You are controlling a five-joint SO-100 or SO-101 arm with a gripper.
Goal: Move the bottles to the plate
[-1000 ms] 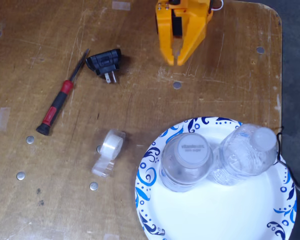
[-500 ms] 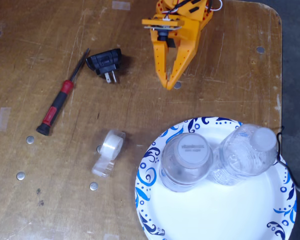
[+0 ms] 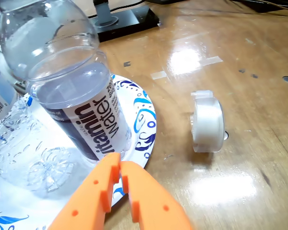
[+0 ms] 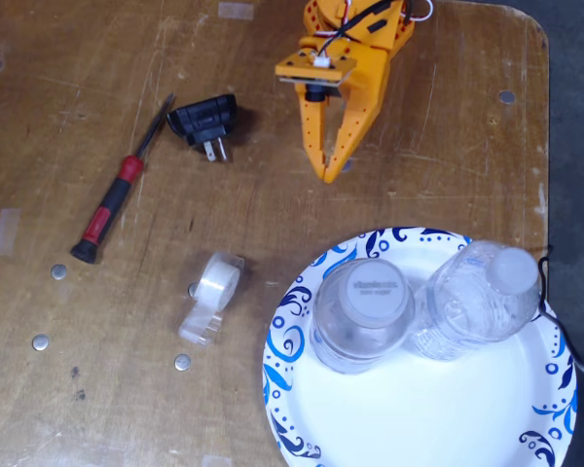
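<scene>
Two clear plastic bottles stand on the white plate [image 4: 438, 413] with the blue swirl rim. One bottle [image 4: 363, 313] has printed text on its cap and a dark label in the wrist view [image 3: 84, 108]. The other, crinkled bottle [image 4: 479, 297] stands beside it, seemingly touching it, and shows at the left of the wrist view [image 3: 24, 148]. My orange gripper [image 4: 329, 175] is shut and empty, apart from the plate beyond its far rim. In the wrist view the gripper [image 3: 120, 164] shows in front of the plate, over the bare table.
A clear tape roll [image 4: 212, 294] lies on the wooden table left of the plate, also in the wrist view [image 3: 207, 122]. A red-handled screwdriver [image 4: 117, 199] and a black plug adapter [image 4: 206, 122] lie at upper left. The table's edge [image 4: 548, 146] runs along the right.
</scene>
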